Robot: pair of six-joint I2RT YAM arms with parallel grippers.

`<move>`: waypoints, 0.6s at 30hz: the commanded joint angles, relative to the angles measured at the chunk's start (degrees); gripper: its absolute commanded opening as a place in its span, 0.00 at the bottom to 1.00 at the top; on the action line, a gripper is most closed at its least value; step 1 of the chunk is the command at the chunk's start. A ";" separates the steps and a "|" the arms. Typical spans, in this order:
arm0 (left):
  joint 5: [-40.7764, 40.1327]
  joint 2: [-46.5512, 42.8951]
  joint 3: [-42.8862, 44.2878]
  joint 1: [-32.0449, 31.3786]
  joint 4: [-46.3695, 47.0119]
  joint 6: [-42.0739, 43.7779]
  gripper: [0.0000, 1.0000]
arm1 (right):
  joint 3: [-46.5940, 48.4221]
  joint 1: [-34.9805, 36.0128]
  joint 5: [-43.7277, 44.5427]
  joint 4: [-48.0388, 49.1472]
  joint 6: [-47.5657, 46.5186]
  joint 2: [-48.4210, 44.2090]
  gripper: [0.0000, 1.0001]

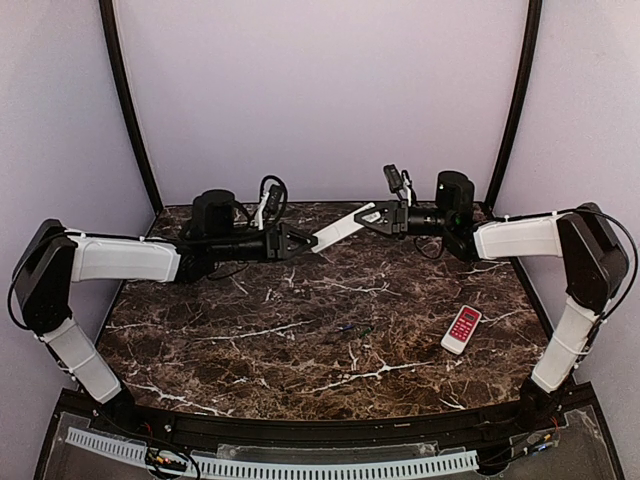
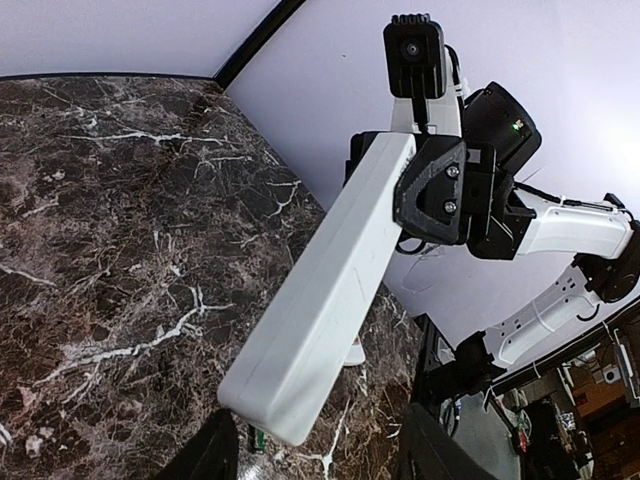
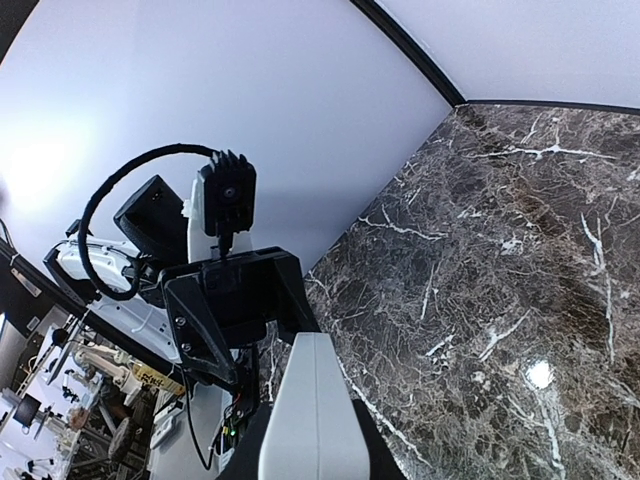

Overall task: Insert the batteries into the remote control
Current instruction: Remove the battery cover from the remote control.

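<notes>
While the remote control (image 1: 340, 228) is suspended above the far half of the table (image 1: 200, 345), two other items lie on the marble surface, nearer the arm bases than the remote control.

1. A shorter red-and-white remote (image 1: 461, 329) lies flat on the table, nearer than the remote control and to its right, well apart from it.
2. The batteries (image 1: 348, 327) lie nearer than the remote control, almost straight in front of it. They show only as a small dark bluish mark, and their number cannot be told.

The remote control runs at a slant between the two arms.

- The left gripper (image 1: 303, 243) stands open around the left end of the remote control. In the left wrist view a gap shows between that end and one finger.
- The right gripper (image 1: 375, 217) is clamped on the right end of the remote control and carries it.

Obstructions: the right gripper's fingers cover the right end of the remote control. Only its plain white face shows in both wrist views, and its body hides a strip of table beneath it in the left wrist view.

Beyond the remote control stand the pale back wall (image 1: 320, 90) and two black curved frame posts (image 1: 128, 100), one to its left and one to its right.
</notes>
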 commanded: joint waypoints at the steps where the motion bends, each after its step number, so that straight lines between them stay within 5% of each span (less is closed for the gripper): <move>1: 1.87 0.98 -0.75 0.02 3.90 -3.06 0.54 | -0.48 1.08 0.67 3.66 1.06 0.24 0.00; 11: 0.41 1.38 0.85 0.00 -0.13 -0.62 0.44 | -0.29 3.17 1.52 6.59 3.15 1.95 0.00; 18: 1.07 1.72 0.34 0.03 2.00 -2.07 0.29 | -0.01 3.24 1.29 6.11 3.09 1.95 0.00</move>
